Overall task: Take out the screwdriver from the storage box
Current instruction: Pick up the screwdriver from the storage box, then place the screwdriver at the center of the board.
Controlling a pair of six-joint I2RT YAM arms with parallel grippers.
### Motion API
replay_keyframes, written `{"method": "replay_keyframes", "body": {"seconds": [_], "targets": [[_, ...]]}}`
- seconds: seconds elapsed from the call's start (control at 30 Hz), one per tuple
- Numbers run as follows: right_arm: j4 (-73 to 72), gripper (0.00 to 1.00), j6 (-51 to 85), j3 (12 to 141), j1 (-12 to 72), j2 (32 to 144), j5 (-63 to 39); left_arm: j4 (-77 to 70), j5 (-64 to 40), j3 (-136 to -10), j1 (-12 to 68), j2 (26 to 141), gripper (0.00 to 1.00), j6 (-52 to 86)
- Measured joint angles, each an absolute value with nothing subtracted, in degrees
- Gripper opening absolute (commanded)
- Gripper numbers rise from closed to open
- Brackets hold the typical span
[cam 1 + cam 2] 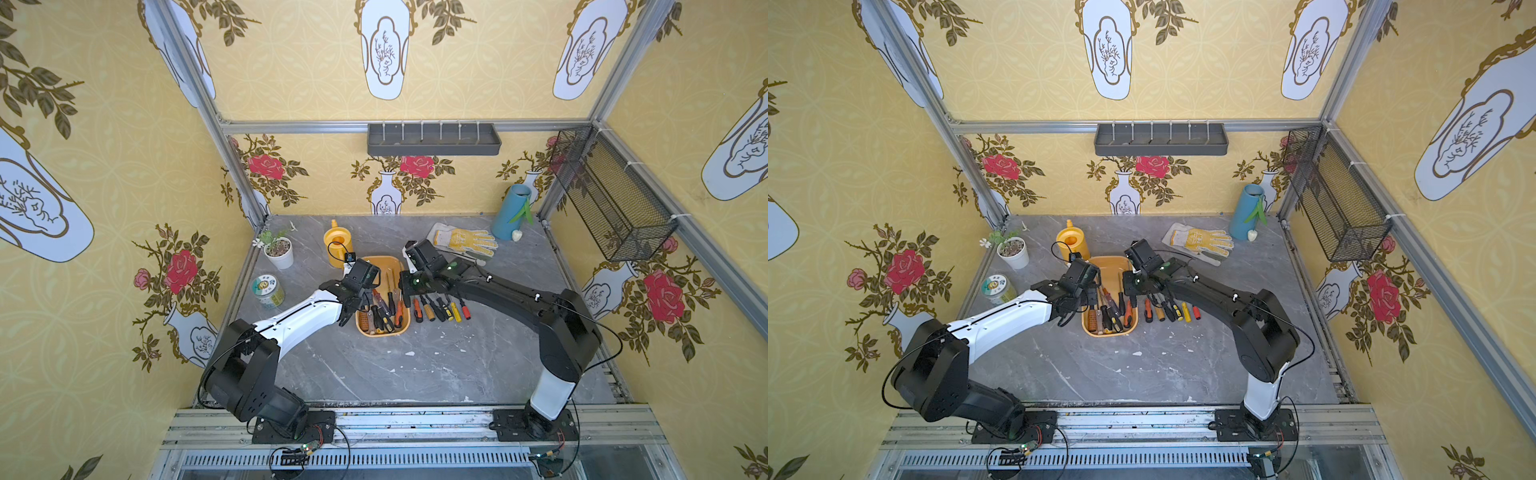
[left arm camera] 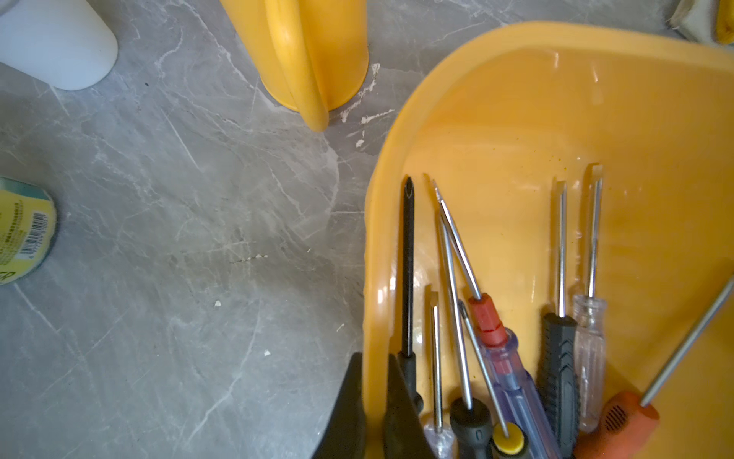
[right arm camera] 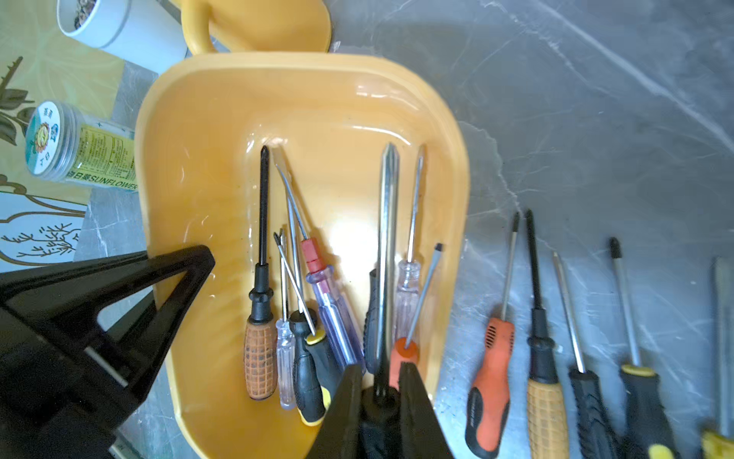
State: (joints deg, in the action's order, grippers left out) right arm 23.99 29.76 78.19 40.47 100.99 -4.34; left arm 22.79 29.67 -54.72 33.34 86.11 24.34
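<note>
Right claw (image 3: 380, 377) is clamped on the black handle of the screwdriver (image 3: 387, 238). The shaft runs straight out ahead of the claw along the long axis of the storage box (image 3: 317, 99), tip toward the far end, passing over the other drivers (image 3: 260, 357) lying in it. Left claw (image 2: 373, 369) is pinched shut on the box's side rim, across the box from the right claw, so the right arm owns the move. That's likely up and sideways, away from the left claw, to the row of screwdrivers (image 3: 492, 357) on the tabletop (image 3: 595, 119) just beside the box, shaft roughly parallel to theirs.
</note>
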Motion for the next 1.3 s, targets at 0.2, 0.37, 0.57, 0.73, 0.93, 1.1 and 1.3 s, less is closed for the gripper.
{"method": "replay_keyframes", "body": {"seconds": [0.2,0.37,0.57,0.73,0.93,1.1,1.3], "targets": [[24.1,0.0,29.69,76.75,37.95,99.42,-3.86,23.16,30.41,-54.5,33.04,85.34,0.0,23.9],[24.34,0.0,29.65,76.64,37.89,102.43,-3.77,24.01,31.05,-53.76,32.82,83.61,0.0,23.55],[24.73,0.0,29.74,77.17,37.91,107.68,-4.62,24.62,31.38,-53.34,32.62,82.39,0.0,22.85],[25.15,0.0,29.74,78.78,38.3,111.7,-6.15,24.97,31.51,-53.17,32.32,82.15,0.0,22.46],[25.52,0.0,29.71,81.3,39.51,115.55,-7.27,25.12,31.48,-53.17,32.16,82.15,0.0,22.41],[26.59,0.04,29.76,82.3,39.53,117.21,-6.61,25.1,31.46,-53.15,32.14,82.15,0.0,22.44],[28.18,0.19,29.98,82.81,39.35,118.04,-5.41,25.04,31.44,-53.12,32.1,82.15,0.0,22.44]]}}
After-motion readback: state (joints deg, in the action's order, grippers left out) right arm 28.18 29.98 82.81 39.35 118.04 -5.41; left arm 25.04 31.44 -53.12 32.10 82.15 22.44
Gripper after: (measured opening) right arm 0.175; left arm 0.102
